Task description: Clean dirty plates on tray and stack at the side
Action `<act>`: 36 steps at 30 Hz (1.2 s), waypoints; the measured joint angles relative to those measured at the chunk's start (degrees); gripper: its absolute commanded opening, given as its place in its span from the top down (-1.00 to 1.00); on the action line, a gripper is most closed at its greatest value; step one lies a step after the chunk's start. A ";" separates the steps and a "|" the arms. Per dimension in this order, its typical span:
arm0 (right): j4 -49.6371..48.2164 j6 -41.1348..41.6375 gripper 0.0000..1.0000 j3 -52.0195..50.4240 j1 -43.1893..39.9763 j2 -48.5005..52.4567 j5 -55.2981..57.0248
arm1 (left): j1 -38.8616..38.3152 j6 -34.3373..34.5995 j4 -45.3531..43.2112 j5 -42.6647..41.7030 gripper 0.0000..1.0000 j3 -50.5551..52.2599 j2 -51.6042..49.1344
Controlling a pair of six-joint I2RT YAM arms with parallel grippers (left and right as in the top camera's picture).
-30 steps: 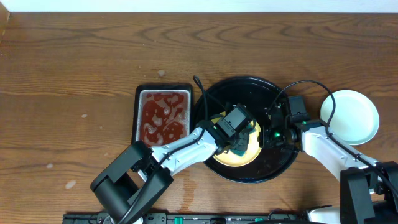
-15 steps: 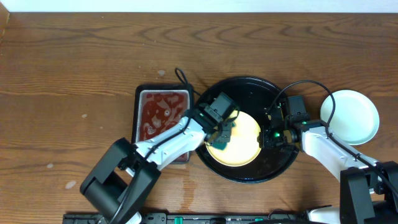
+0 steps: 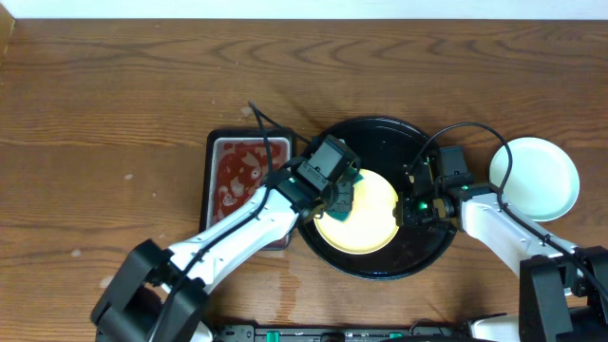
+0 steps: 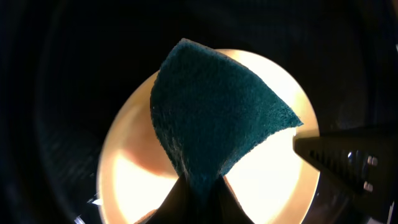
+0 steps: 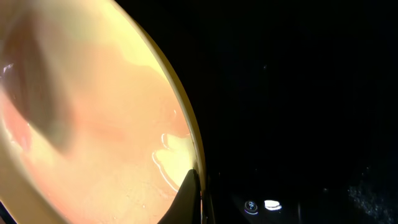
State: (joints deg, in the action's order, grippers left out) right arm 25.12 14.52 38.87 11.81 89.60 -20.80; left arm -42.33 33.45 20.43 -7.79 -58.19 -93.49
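The pale yellow plate (image 3: 372, 220) lies in the black tray (image 3: 380, 125). My left gripper (image 3: 337, 199) is over the plate's upper left part, shut on a dark green sponge (image 3: 340, 211). In the left wrist view the sponge (image 4: 217, 118) fans out above the shut gripper (image 4: 199, 202), in front of the yellow plate (image 4: 273, 180). My right gripper (image 3: 406, 211) is shut on the plate's right rim. In the right wrist view the gripper (image 5: 196, 193) pinches the rim of the wet, faintly pink-smeared plate (image 5: 93, 112). A pale mint-white plate (image 3: 534, 178) sits on the table right of the tray.
A small rectangular metal tray (image 3: 249, 176) with red liquid stands just left of the black tray, under my left arm. The wooden table (image 3: 114, 114) stretches to the left and back. The right arm's cable loops over the tray's right rim.
My left gripper has carried the sponge from the plate's middle up to its upper left part. The right gripper and the plate have stayed in place.
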 measured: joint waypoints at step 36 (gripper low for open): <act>0.02 0.00 0.97 0.00 0.00 0.00 -0.15 | -1.14 -0.90 6.27 6.99 0.85 -0.46 -3.43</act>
State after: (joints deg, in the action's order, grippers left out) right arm 25.15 14.52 38.87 11.81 89.60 -20.95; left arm -43.46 32.56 26.70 -0.80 -58.65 -96.92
